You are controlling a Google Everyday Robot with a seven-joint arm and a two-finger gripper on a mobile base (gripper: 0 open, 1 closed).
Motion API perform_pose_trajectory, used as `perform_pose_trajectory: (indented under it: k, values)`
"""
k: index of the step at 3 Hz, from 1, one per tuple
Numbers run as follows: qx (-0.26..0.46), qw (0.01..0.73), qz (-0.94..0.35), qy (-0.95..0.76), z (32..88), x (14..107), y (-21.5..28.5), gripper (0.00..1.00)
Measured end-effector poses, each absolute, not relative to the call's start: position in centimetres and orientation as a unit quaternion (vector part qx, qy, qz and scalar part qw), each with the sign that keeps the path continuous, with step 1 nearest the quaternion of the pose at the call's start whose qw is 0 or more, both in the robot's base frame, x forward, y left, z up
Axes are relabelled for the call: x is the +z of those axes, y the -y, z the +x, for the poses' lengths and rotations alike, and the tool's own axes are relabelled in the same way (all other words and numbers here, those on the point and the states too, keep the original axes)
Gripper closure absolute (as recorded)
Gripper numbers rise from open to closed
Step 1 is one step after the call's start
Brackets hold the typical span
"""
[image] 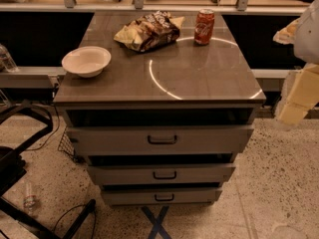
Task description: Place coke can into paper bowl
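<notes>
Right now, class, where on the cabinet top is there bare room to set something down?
Bare: the front half of the cabinet top, from the paper bowl to the right edge, in front of the coke can. Crowded: the rear, with snack bag and can. The gripper hangs beyond the right edge.

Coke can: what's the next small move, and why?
Probably swing the end effector, now at the frame's right edge off the cabinet top, toward the coke can and above it. The can stands upright and ungrasped at the far right, beside the snack bag; the paper bowl sits empty near the left edge, so grasping comes first.
</notes>
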State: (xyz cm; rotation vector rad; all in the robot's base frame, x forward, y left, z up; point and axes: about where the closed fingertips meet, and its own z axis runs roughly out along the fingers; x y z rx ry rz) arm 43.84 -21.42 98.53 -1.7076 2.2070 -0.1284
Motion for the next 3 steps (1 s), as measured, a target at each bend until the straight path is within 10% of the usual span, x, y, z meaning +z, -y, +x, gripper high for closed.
perform_pose_trajectory:
  k: [3]
  values:
    - [-0.035,0.276,-0.531,-0.801,50.8,98.4,24.5,0.0]
